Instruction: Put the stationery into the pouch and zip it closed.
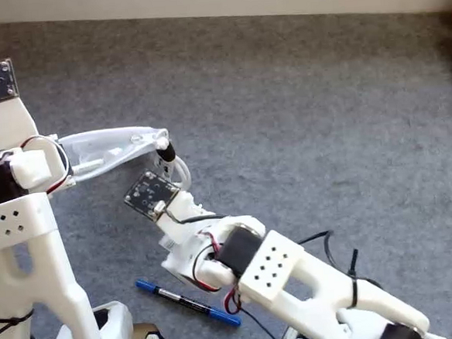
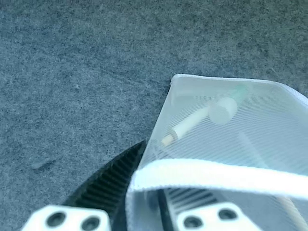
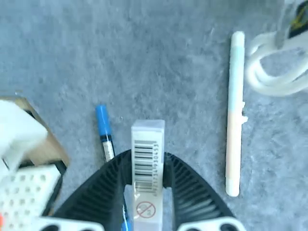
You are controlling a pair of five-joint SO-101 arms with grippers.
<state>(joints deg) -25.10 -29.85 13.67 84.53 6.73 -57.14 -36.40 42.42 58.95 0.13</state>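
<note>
My left gripper (image 2: pixel 153 163) is shut on the edge of a clear mesh pouch (image 2: pixel 231 130) and holds it up off the grey carpet. A white pen (image 2: pixel 192 122) lies inside it. In the high view the pouch (image 1: pixel 116 146) juts out to the right of the left arm. My right gripper (image 3: pixel 147 156) is shut on a small white box with a barcode (image 3: pixel 147 161), pointing down at the carpet. A blue pen (image 3: pixel 103 131) and a long pastel pen (image 3: pixel 235 115) lie on the carpet below it. The blue pen (image 1: pixel 189 302) rests near the arm bases.
A white cable loop (image 3: pixel 276 62) hangs beside the pastel pen. A brown cardboard piece (image 3: pixel 36 132) and a white arm base (image 3: pixel 24 192) sit close to the blue pen. Open grey carpet (image 1: pixel 322 101) stretches to the back and right.
</note>
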